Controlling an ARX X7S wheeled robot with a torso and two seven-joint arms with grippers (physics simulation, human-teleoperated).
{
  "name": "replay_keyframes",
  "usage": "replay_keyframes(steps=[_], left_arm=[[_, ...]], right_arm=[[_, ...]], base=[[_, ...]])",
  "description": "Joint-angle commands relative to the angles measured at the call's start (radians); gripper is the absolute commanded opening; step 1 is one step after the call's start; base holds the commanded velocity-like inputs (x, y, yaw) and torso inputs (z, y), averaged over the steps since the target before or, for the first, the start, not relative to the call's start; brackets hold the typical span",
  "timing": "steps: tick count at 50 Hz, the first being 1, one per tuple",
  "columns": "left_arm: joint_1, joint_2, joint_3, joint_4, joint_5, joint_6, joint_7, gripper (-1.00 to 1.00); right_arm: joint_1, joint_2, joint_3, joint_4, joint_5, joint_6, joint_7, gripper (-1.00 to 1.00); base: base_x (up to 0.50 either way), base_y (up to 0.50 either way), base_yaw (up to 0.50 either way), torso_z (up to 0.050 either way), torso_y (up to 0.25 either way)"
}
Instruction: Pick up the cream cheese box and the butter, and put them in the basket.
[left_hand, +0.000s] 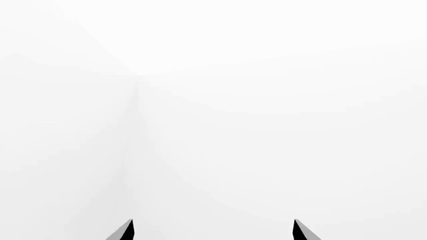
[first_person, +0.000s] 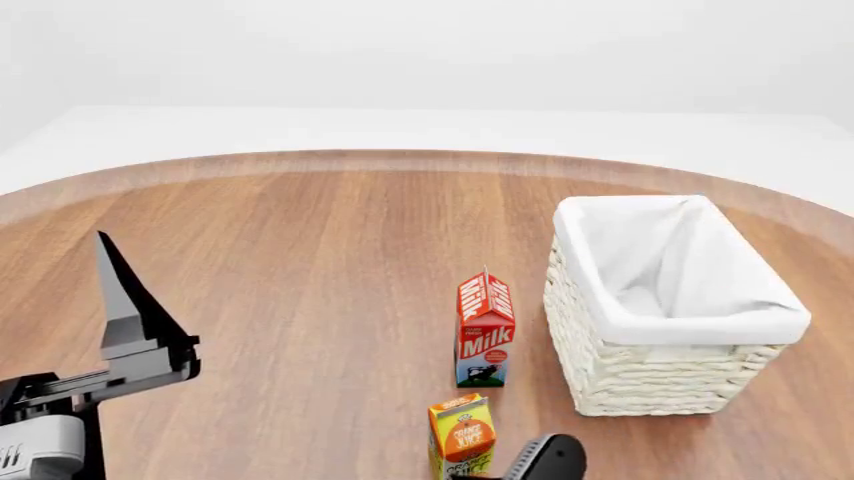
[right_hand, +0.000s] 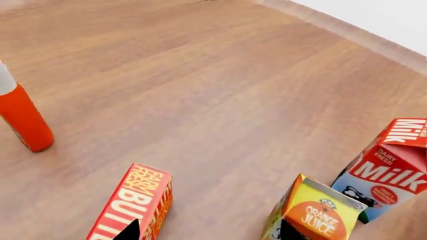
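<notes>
My right claw (right_hand: 207, 231) hangs open and empty, tips barely showing. Butter (right_hand: 133, 205) is cut off at the frame edge. My left claw (left_hand: 213, 231) gapes, empty, facing blank white.

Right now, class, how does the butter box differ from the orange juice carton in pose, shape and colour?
The butter lies flat on the table, while the orange juice carton stands upright. The butter is a plain oblong box; the orange juice carton has a gabled top. The butter is red-orange with yellow lettering; the orange juice carton shows yellow, green and an orange disc. Both are printed boxes resting on the wooden table.
</notes>
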Motion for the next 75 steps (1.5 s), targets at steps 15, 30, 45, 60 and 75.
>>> replay_keyframes(steps=[15,30,45,60,75], left_arm=[[0.009,0.017,-0.023,-0.022,0.016,0.033,0.019,1.00],[0.010,0.015,-0.021,-0.021,0.015,0.034,0.016,1.00],[0.014,0.012,-0.025,-0.026,0.009,0.044,0.012,1.00],[0.016,0.007,-0.037,-0.026,-0.007,0.048,0.008,1.00],[0.024,0.002,-0.050,-0.027,-0.020,0.054,0.002,1.00]], right_arm=[[-0.117,-0.076,-0.201,0.063,-0.559,-0.154,-0.284,1.00],[-0.198,-0.091,-0.343,0.104,-0.715,-0.272,-0.298,1.00],[-0.204,-0.127,-0.453,0.112,-0.782,-0.300,-0.267,1.00],[-0.189,-0.154,-0.502,0.120,-0.780,-0.287,-0.233,1.00],[-0.200,-0.203,-0.520,0.149,-0.753,-0.301,-0.209,1.00]], base=[[0.00,0.00,0.00,0.000,0.000],[0.00,0.00,0.00,0.000,0.000],[0.00,0.00,0.00,0.000,0.000],[0.00,0.00,0.00,0.000,0.000],[0.00,0.00,0.00,0.000,0.000]])
